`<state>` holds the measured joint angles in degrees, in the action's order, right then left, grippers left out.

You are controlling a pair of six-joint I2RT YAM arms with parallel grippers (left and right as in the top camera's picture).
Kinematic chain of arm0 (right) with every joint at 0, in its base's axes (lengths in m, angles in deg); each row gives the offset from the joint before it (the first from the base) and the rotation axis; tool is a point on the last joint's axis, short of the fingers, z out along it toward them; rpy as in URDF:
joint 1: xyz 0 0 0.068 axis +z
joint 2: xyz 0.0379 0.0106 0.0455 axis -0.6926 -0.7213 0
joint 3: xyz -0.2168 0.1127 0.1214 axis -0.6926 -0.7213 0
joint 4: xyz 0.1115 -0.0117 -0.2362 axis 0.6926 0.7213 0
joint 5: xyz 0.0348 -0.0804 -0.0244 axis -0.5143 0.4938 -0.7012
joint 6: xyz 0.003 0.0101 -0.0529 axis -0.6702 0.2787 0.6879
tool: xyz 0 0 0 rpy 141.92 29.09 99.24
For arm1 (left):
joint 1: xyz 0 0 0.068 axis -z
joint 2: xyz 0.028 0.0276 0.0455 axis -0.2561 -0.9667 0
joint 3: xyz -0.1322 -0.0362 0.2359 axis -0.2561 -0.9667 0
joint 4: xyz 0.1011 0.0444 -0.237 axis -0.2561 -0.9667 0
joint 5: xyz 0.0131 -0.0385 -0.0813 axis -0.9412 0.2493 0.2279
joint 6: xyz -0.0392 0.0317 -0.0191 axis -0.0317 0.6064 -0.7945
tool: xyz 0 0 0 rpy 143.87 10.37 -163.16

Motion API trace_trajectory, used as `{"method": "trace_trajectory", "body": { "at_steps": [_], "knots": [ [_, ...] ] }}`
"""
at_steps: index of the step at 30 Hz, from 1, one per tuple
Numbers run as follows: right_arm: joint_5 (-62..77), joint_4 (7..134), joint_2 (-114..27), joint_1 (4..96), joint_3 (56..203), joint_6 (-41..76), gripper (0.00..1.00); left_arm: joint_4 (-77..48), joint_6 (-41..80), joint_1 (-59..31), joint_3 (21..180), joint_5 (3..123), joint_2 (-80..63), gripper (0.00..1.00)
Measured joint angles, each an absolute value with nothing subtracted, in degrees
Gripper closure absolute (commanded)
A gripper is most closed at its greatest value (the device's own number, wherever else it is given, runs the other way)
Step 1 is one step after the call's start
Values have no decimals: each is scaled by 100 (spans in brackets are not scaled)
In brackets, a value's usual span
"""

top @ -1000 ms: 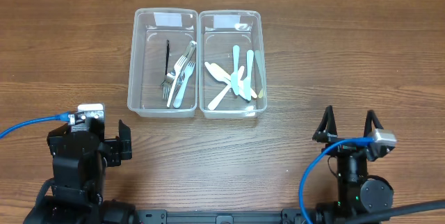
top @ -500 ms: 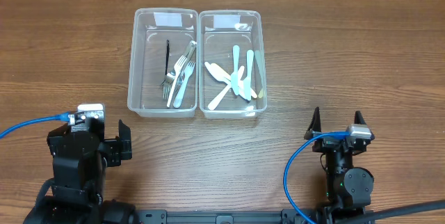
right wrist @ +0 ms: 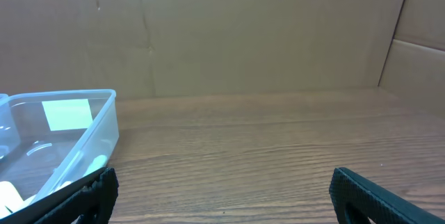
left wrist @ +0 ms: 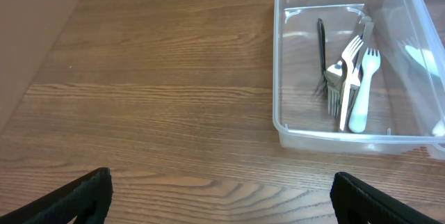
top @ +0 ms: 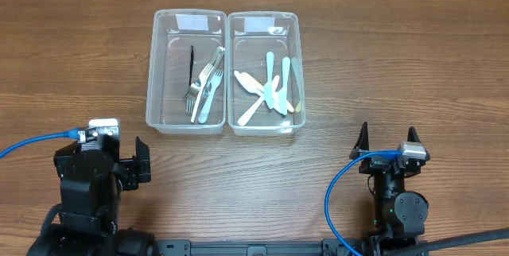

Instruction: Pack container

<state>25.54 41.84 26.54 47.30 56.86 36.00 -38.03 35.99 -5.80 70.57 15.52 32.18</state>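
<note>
Forks point(left wrist: 351, 88) in L wrist, not R

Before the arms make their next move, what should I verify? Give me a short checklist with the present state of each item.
1. The left gripper is open and empty: ok.
2. The right gripper is open and empty: ok.
3. The forks lie inside the left container: ok.
4. The pale cutlery lies inside the right container: ok.
5. Both containers stand upright, side by side: ok.
</note>
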Motion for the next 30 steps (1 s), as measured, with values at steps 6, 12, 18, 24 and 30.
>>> {"method": "trace_trajectory", "body": {
  "at_steps": [6, 12, 18, 24, 30],
  "knots": [
    [2554, 4184, 2654, 4730, 5686, 3600, 0, -3803, 3599, -580, 7057, 1552, 3218, 0],
    [2552, 4184, 2654, 4728, 5686, 3602, 0, -3803, 3599, -580, 7057, 1552, 3218, 0],
    [2554, 4184, 2654, 4728, 5686, 3600, 0, -3805, 3601, -580, 7057, 1546, 3224, 0],
    [2554, 4182, 2654, 4728, 5686, 3598, 0, -3737, 3667, -851, 6884, 1828, 3928, 0],
    [2554, 4186, 2654, 4728, 5686, 3600, 0, -2352, 4128, -1255, 5542, 2733, 5137, 0]
  ]
}}
